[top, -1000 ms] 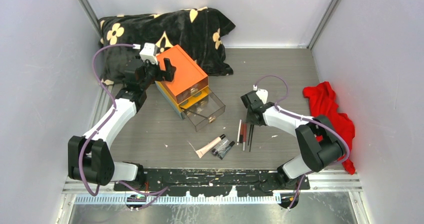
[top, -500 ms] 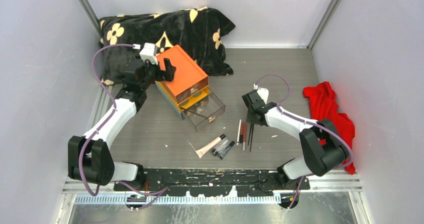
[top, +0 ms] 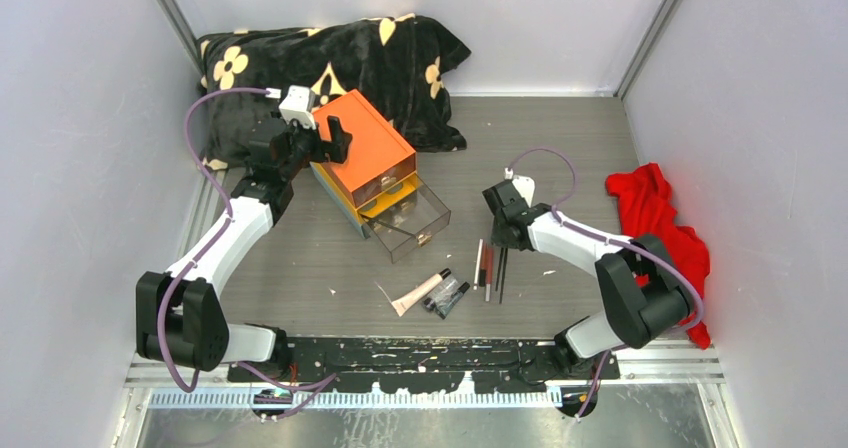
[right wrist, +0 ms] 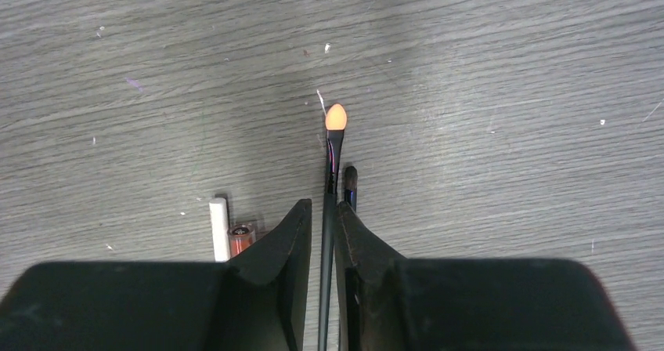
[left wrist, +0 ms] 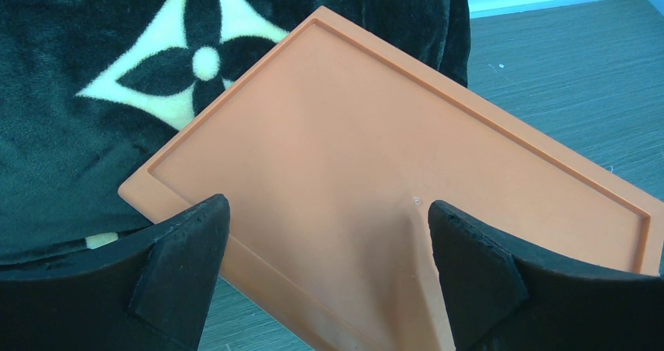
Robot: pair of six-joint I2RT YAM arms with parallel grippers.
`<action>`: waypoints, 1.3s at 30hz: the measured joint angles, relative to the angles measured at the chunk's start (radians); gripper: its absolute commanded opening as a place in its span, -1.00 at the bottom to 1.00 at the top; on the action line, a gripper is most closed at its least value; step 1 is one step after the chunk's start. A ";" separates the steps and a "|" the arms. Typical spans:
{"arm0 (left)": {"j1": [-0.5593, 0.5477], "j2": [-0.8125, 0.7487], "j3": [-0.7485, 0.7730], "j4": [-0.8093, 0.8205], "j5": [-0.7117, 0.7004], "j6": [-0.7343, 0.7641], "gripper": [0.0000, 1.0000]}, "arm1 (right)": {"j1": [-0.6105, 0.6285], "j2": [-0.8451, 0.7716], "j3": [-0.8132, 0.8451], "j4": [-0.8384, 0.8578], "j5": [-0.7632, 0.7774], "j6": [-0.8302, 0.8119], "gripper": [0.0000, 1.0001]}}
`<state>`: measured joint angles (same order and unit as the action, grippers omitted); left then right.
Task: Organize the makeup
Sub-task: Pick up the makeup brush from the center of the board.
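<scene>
Though hidden overhead, right end effector (right wrist: 323, 214) closes around applicator (right wrist: 332, 163) | left end effector (left wrist: 326, 206) wide open

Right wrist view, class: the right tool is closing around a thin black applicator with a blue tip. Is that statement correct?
Not quite. The right tool does close around the thin black applicator, but its tip is orange, not blue. The right wrist view shows this.
</scene>
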<state>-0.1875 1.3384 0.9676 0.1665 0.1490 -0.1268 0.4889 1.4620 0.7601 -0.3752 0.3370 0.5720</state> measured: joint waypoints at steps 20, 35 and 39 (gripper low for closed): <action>0.000 -0.002 -0.006 0.007 0.000 0.001 0.96 | -0.003 0.055 0.001 0.041 0.006 -0.013 -0.78; 0.000 -0.004 -0.011 0.014 -0.002 0.003 0.96 | -0.007 0.051 0.003 0.048 0.017 -0.032 -0.99; 0.000 -0.004 -0.011 0.015 -0.002 0.002 0.96 | -0.007 0.025 0.092 -0.062 0.036 -0.075 -0.99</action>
<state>-0.1875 1.3346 0.9569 0.1814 0.1471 -0.1249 0.4820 1.4872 0.8520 -0.4370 0.3729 0.4973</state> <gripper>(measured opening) 0.981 0.036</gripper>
